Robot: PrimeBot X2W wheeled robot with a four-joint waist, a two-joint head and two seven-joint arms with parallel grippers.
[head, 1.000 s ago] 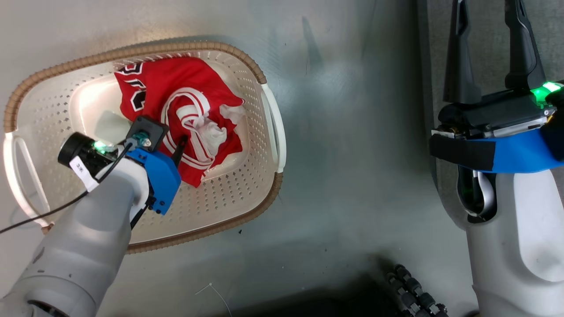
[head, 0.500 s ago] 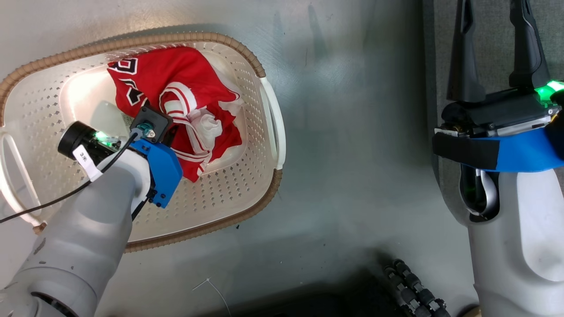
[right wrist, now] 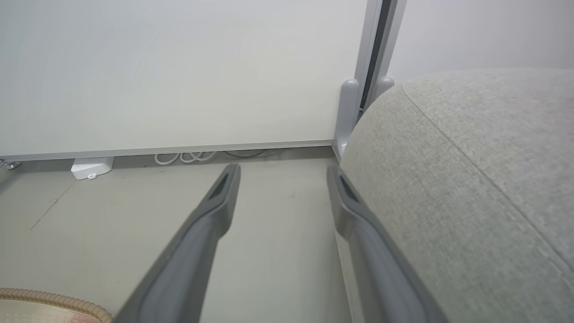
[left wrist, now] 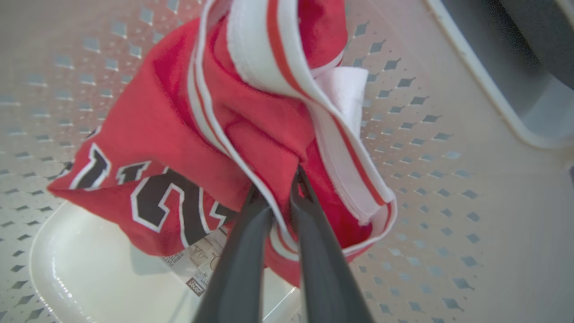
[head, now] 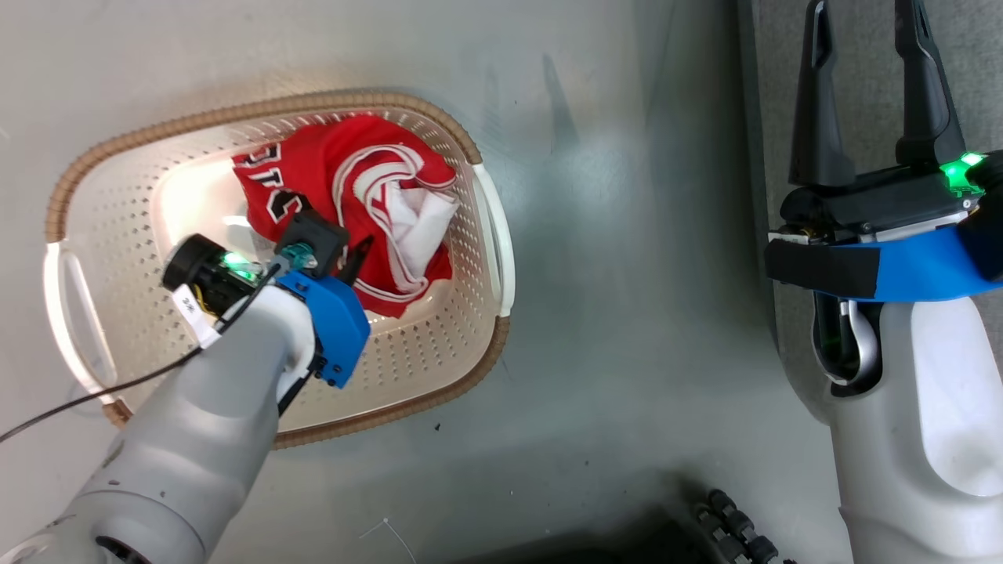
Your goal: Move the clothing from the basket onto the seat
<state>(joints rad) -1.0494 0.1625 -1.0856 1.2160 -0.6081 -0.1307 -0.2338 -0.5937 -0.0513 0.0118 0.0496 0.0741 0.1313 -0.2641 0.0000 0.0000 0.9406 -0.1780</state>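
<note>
Red fabric with white stripe trim lies bunched in one heap, so I cannot tell whether the clothing (left wrist: 188, 148) is one garment or two. Its dark lettering is partly folded under, and a small label (left wrist: 197, 264) beneath is too blurred to read. My left hand (left wrist: 281, 179) is nearly closed, its two fingers pinching a fold of that cloth inside the single basket (head: 235, 110). From the head, my wrist hides most of those fingers. My right hand (right wrist: 282, 172) is spread wide, holding nothing, beside the one grey seat (right wrist: 471, 179), which the frame cuts off.
</note>
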